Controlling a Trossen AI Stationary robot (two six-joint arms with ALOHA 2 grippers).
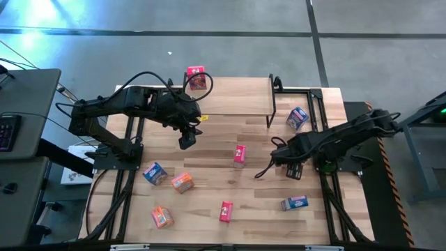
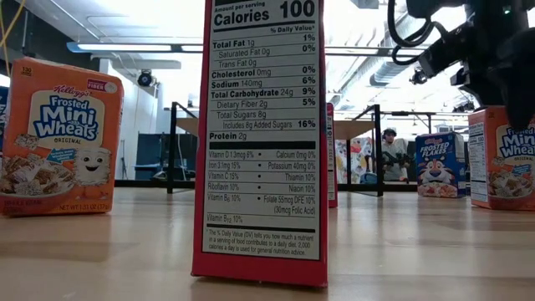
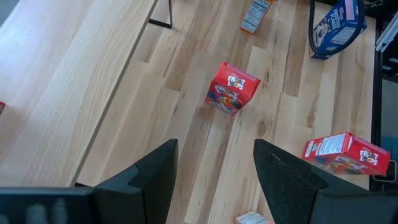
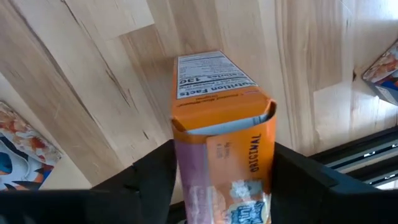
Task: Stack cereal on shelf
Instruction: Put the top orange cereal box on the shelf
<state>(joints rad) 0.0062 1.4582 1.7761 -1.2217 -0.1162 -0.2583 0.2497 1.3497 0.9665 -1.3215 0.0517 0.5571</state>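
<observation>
**Cereal boxes, shelf and arms: stock on the table**

Shelf: low rack with a light wooden rectangular top board (image 1: 230, 96) on thin black metal legs, standing at the far side of the wooden tabletop (image 1: 209, 202). One red cardboard mini cereal box (image 1: 196, 77) sits on its far edge; the rest of the board is bare.

Right arm: reaches in low over the table's right side. The right gripper (image 4: 222, 186) has its two dark fingers set on either side of an upright orange cardboard mini cereal box (image 4: 221, 137), its top flap slightly lifted, nutrition panel facing away. The fingers stand partly apart, right beside the box's sides; contact cannot be confirmed.

Left arm: stretches from the left, over the tabletop just in front of the shelf. The left gripper (image 3: 214, 180) hangs above the wood with fingers partly apart and nothing between them.

Loose boxes on the tabletop:
- red upright box (image 1: 240, 155), centre
- red box (image 1: 226, 210), near front, its nutrition panel filling the low view
- blue box (image 1: 297, 118), right of the shelf
- blue box (image 1: 295, 203), lying front right
- blue box (image 1: 154, 173), left
- orange box (image 1: 182, 183), left, just beside it
- orange box (image 1: 162, 217), front left
</observation>
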